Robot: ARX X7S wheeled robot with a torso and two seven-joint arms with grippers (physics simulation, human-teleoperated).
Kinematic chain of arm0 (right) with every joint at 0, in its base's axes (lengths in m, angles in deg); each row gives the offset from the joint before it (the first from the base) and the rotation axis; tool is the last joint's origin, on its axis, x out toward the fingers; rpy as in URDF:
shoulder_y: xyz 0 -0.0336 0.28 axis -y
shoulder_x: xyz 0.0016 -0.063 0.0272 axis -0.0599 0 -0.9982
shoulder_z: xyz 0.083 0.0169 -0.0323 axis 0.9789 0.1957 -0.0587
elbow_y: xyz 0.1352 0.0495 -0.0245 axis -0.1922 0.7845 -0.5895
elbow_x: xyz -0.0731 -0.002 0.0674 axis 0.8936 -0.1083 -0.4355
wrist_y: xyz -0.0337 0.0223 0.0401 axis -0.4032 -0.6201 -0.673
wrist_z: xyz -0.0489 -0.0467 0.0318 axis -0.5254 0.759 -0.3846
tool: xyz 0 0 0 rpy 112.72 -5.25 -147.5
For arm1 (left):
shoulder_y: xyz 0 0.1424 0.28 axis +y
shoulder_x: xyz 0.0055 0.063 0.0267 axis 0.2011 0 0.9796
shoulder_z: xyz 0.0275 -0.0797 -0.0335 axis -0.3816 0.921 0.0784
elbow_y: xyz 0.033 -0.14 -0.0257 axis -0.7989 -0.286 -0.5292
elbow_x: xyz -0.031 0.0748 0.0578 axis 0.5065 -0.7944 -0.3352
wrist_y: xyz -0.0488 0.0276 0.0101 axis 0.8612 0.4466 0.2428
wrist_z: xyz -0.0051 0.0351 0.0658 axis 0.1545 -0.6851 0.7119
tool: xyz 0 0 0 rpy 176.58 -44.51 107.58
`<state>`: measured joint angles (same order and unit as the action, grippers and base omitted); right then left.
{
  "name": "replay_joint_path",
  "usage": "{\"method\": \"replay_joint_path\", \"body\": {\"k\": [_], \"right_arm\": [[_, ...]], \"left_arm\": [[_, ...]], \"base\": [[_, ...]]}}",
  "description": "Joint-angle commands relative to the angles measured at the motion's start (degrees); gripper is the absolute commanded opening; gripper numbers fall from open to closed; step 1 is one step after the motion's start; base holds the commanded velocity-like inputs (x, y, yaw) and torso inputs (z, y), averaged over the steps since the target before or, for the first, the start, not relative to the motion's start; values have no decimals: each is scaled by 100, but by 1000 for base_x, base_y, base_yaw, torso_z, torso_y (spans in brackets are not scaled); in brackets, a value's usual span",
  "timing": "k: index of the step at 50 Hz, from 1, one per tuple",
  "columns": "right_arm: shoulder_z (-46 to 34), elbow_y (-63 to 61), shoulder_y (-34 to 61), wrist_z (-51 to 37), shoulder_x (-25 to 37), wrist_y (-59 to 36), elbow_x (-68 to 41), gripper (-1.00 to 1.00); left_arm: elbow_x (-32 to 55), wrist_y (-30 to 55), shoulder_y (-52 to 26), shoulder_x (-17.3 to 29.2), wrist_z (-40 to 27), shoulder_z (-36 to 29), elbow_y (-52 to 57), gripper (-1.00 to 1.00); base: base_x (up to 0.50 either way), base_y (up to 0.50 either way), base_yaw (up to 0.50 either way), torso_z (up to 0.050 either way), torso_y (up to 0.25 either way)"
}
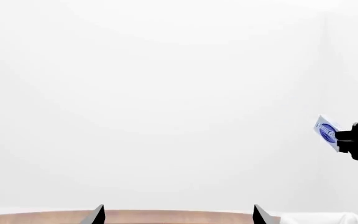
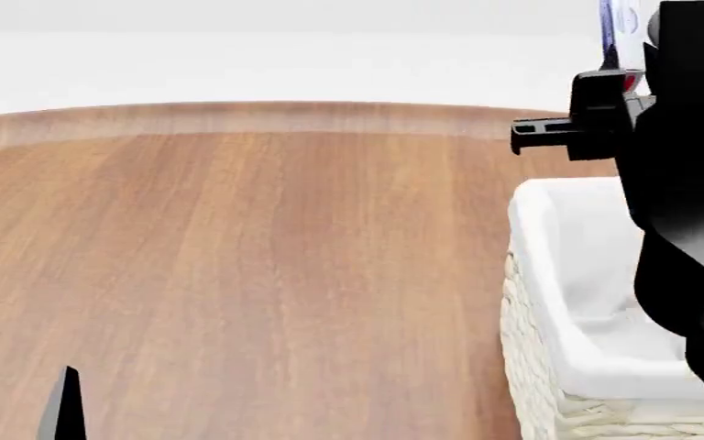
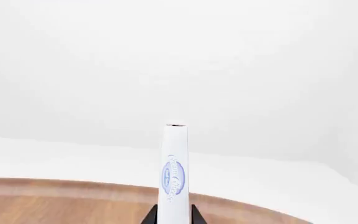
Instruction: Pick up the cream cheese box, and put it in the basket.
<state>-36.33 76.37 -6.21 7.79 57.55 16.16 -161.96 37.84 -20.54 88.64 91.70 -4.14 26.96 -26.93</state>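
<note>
The right tool [image 3: 173, 215] is clamped on the cream cheese box [image 3: 173, 172]: in the right wrist view its two dark fingertips [image 3: 149, 217] press against either flat face of the thin white carton, which stands on edge between them and shows its narrow side with a blue oval mark. In the left wrist view the same carton [image 1: 326, 132] appears tilted, its blue-printed face showing, pinched at one end by the black right tool [image 1: 344, 136] and held in the air against the plain white background.

From the head view, the right tool [image 2: 615, 73] is raised high on the worktop's right side, with only a sliver of the box [image 2: 619, 32] showing above the black arm. It hangs over the far end of the basket [image 2: 542, 367], near the worktop's far edge. The box is clear of the basket, above it and not touching it.

The basket stands at the right edge of the worktop [image 2: 242, 266], its white cloth lining folded over a woven cream wall; the right arm hides much of its inside.

The left tool [image 1: 177, 215] stands wide apart and has hold of nothing: its two dark tips show well separated in the left wrist view. In the head view one tip [image 2: 65, 403] shows near the front left corner of the wooden worktop.
</note>
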Motion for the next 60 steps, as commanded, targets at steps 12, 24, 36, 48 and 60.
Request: {"method": "replay_joint_path", "body": {"k": [12,24,36,48,60], "right_arm": [[-615,3868,1756,2685,-1339,-3246,-369,-100],[-1291,5019,2206,3749,-2039,-4356,33,-100],[-1347,5997,1929,4255,-2498,-4226,215,-100],[-426,6013,1192,4178,-2574,-4033,727,-100],[1144,6013,757,4309,-2536,-4125,2221,-100]], "left_arm": [[75,51,-23,48,-87,34,73,100],[105,56,-24,81,-107,32,111,100],[97,28,-23,91,-102,-6,79,100],[98,12,-29,126,-120,6,91,100],[74,12,-43,131,-132,-33,67,100]], "base": [[0,0,0,0,0],[0,0,0,0,1],[0,0,0,0,0],[0,0,0,0,0],[0,0,0,0,1]]}}
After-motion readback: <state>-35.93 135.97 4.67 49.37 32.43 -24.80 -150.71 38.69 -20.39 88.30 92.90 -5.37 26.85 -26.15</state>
